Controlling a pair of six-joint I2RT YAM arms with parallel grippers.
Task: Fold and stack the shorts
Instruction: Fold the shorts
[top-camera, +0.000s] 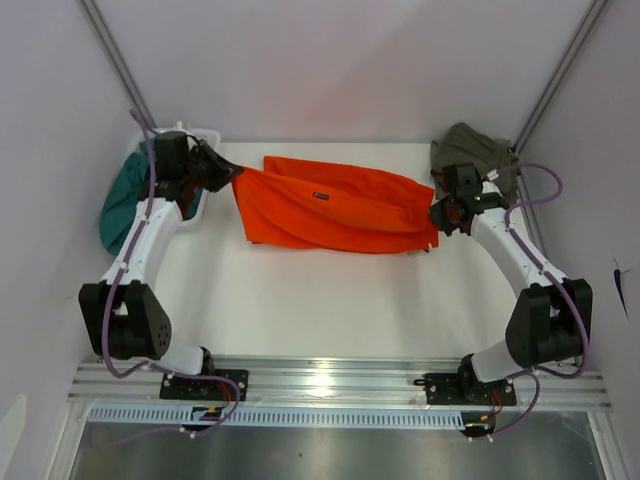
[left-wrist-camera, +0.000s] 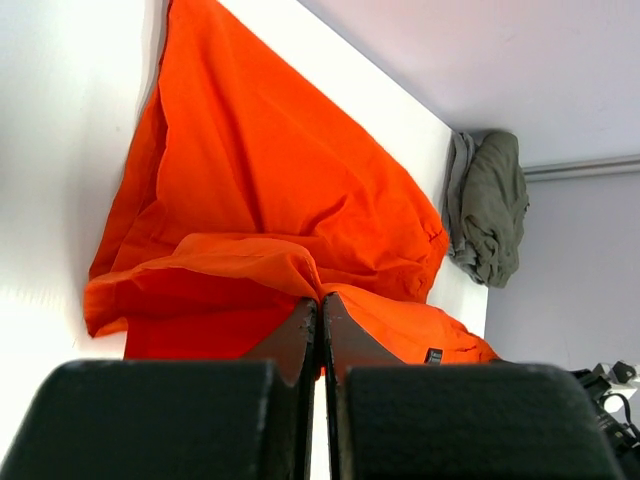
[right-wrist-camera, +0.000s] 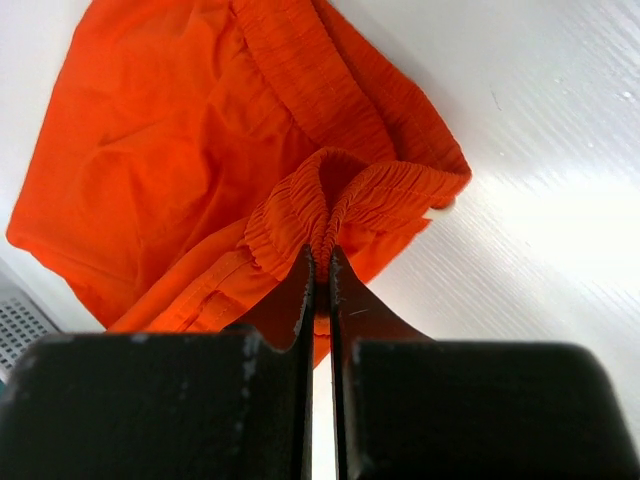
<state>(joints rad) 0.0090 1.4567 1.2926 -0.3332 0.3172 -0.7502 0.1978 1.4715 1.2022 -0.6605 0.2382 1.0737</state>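
Note:
Bright orange shorts (top-camera: 335, 205) stretch across the far middle of the white table, held at both ends. My left gripper (top-camera: 232, 176) is shut on a pinch of their hem fabric (left-wrist-camera: 250, 260) at the left end, lifting it a little. At the right end my right gripper (top-camera: 437, 215) is shut on the gathered elastic waistband (right-wrist-camera: 325, 200). A small dark tag (top-camera: 321, 196) shows on the cloth. An olive-green garment (top-camera: 470, 150) lies bunched at the far right corner; it also shows in the left wrist view as a crumpled olive-green garment (left-wrist-camera: 490, 205).
A teal garment (top-camera: 120, 205) hangs from a white bin (top-camera: 205, 135) at the far left, behind my left arm. Grey walls close in on both sides. The aluminium mounting rail (top-camera: 330, 378) runs along the near edge.

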